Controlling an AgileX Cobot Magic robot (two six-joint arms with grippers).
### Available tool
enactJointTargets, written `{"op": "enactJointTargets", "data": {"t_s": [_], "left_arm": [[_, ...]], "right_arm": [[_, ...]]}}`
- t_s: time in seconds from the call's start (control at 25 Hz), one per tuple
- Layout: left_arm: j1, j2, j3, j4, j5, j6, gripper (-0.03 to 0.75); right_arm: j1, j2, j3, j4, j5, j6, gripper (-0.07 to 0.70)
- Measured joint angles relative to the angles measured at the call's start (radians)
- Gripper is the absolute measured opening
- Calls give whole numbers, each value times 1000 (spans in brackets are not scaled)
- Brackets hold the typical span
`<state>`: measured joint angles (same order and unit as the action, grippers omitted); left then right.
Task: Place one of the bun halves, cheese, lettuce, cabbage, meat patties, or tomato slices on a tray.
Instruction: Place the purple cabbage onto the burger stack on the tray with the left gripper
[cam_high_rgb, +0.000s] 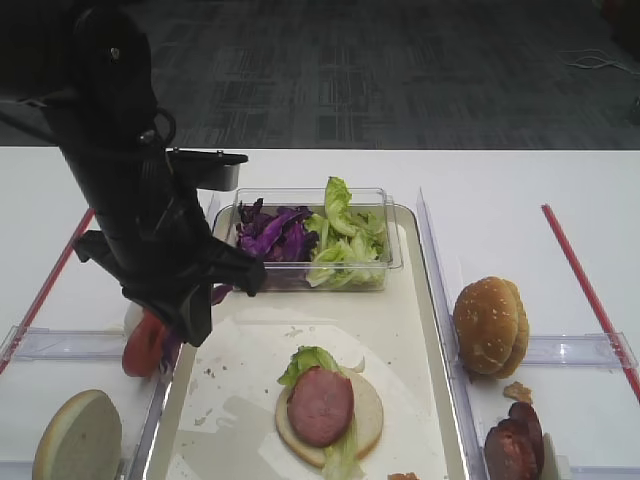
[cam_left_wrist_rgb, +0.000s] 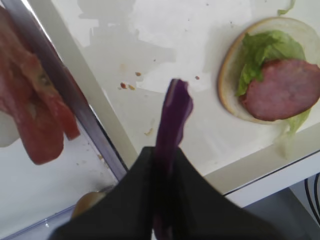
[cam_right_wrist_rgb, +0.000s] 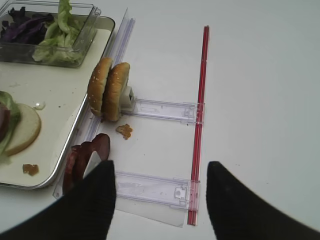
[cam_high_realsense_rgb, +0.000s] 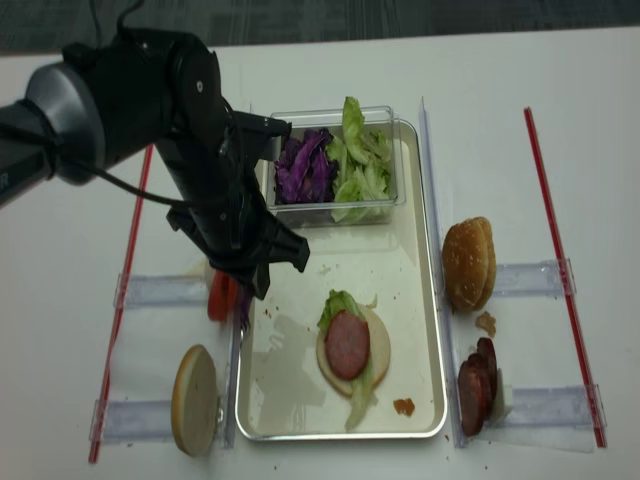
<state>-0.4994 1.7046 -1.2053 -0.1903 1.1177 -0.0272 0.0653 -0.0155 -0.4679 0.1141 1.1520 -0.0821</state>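
My left gripper is shut on a long strip of purple cabbage. It hangs over the left edge of the cream tray, beside the tomato slices. On the tray lies a bun half with lettuce and a meat patty on it. More cabbage and lettuce fill a clear box. My right gripper is open over the table right of the tray, near the meat patties and upright bun halves. Cheese is out of view.
A cut bun half stands at the front left. Clear plastic holders and red strips lie on the white table on both sides of the tray. Crumbs lie near the buns.
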Motion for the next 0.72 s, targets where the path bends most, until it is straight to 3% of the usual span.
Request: {"op": "enactJointTargets", "data": {"t_s": [0.36, 0.52, 0.72], "left_arm": [[-6, -2, 26, -6, -18, 79, 34], [-7, -2, 26, -6, -25, 188, 34], [-7, -2, 26, -6, -42, 410, 34]], "right_arm": [[0, 0, 0, 0, 0, 0, 427], [0, 0, 0, 0, 0, 0, 427], [0, 0, 0, 0, 0, 0, 427]]}}
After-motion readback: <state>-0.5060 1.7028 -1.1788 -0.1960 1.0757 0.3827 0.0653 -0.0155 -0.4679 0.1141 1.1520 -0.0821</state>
